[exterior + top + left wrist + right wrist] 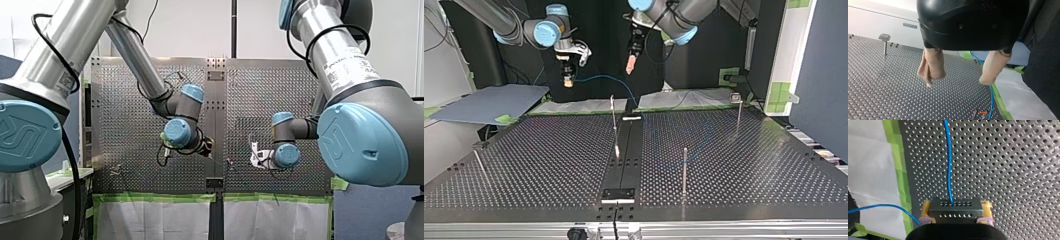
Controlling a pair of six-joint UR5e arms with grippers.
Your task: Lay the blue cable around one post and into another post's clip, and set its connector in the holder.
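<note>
The perforated metal table point(549, 165) spans the top view from three to nine o'clock, with dark room behind it at twelve and a grey-blue sheet point(484, 102) lying off it at ten o'clock. In the front view, green tape point(150, 197) edges the table at six o'clock, above white sheets point(150, 220). Thin posts stand in the holes: one point(685, 170) at five o'clock in the top view, one with a block head point(738, 102) at two o'clock, and one near the centre point(613, 112). A small dark plate point(619, 194) sits at six o'clock. As for writing, a white label point(350, 67) on my right arm's tube (front view, one o'clock) carries print too small to read. So does a grey plate point(910, 25) on the pale wall in the left wrist view. My right gripper point(956, 210) is clenched on the connector point(955, 205), a dark perforated block between its yellow pads. The blue cable point(601, 77) leaves that block and arcs through the air from eleven o'clock in the top view towards the table's far edge by the centre post. My left gripper point(959, 76) hangs above the table with its beige pads point(933, 65) spread apart and nothing between them.
</note>
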